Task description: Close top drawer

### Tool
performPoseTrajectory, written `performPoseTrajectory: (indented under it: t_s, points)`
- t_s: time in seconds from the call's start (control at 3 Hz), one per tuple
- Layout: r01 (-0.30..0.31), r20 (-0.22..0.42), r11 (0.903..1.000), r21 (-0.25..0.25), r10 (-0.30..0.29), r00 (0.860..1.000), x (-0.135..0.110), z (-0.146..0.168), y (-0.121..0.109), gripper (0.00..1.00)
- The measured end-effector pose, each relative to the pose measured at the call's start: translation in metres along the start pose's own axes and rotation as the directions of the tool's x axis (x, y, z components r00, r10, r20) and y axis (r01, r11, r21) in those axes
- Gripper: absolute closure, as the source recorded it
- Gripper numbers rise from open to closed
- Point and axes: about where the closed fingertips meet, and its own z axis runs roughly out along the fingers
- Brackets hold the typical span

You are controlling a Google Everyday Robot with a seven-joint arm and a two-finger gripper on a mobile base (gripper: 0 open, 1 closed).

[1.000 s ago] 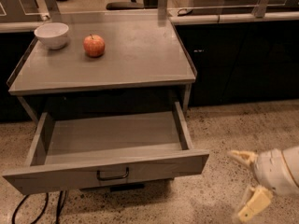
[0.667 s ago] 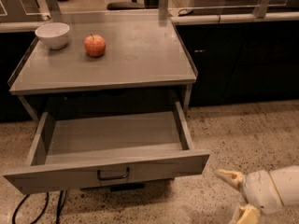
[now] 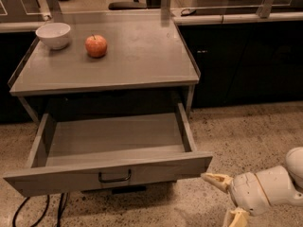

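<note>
The top drawer (image 3: 109,171) is grey, shallow and pulled fully out of the grey cabinet; its inside is empty. Its wide front panel has a small black bail handle (image 3: 114,177) at centre. My gripper (image 3: 222,197) is at the lower right, just right of the drawer front's right corner. Its two cream fingers (image 3: 215,179) are spread apart and point left toward the drawer front. It holds nothing and is not touching the drawer.
A white bowl (image 3: 53,34) and a red apple (image 3: 96,46) sit on the cabinet top (image 3: 142,56). Black cables (image 3: 38,212) lie on the speckled floor under the drawer at left. Dark cabinets (image 3: 246,60) run behind on the right.
My gripper has moved left, closer to the drawer front's right corner. The drawer has stayed open in the same place.
</note>
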Motion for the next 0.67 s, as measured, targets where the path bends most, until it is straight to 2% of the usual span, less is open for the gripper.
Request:
performPoseTrajectory:
  t_s: [0.33,0.67]
  points:
    - [0.018,-0.026,0.9998,-0.011,-0.019,0.999,-0.002,0.007,-0.019,0.00]
    - [0.037,-0.059,0.9993,0.010,-0.037,0.998,-0.003,0.010,-0.049,0.00]
